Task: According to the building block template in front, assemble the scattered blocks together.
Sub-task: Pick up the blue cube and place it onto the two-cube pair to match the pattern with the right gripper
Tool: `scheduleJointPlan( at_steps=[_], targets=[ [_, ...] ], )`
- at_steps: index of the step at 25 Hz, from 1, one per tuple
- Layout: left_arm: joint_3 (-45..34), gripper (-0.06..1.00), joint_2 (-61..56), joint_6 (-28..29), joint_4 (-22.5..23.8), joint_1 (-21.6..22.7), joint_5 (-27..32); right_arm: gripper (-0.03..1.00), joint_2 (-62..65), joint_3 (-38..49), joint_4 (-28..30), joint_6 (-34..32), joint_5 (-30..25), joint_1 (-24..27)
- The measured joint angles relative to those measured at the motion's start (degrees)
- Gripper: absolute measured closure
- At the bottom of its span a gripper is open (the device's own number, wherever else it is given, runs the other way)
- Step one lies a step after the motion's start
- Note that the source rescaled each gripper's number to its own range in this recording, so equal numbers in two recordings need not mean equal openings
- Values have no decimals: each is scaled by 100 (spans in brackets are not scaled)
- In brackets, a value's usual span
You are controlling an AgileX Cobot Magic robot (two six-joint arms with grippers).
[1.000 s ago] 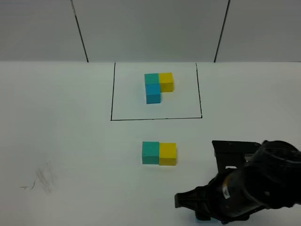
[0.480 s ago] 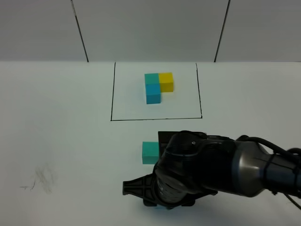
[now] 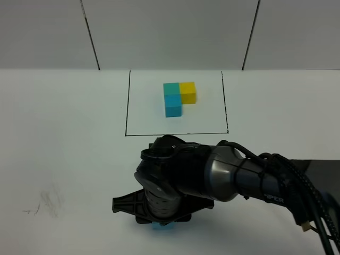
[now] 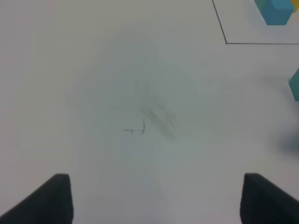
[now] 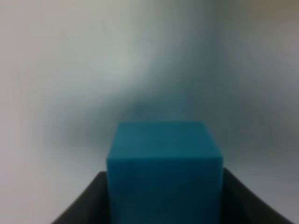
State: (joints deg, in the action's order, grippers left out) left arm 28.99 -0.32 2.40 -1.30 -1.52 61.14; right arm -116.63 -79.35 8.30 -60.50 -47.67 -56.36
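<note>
The right gripper (image 5: 163, 205), clamping the sky-blue cube (image 5: 163, 172), is swinging leftward, now hiding the green-yellow pair, probably underneath. The template (image 3: 178, 98) is sitting at twelve o'clock. The left gripper (image 4: 154, 196) is gaping, empty.

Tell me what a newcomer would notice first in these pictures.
The bulky black right arm fills the lower middle of the high view, reaching across and hiding whatever lies beneath it. In its wrist view a sky-blue cube sits between the jaws, and a sliver of it shows under the arm. Behind, the building block template stands inside its black drawn rectangle.
</note>
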Motion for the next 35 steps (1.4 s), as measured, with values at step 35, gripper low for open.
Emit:
scheduleJointPlan(
  at_steps=[35],
  targets=[
    [0, 35, 0, 0, 11, 0, 0, 77, -620, -515, 590, -325, 5, 363]
  ],
)
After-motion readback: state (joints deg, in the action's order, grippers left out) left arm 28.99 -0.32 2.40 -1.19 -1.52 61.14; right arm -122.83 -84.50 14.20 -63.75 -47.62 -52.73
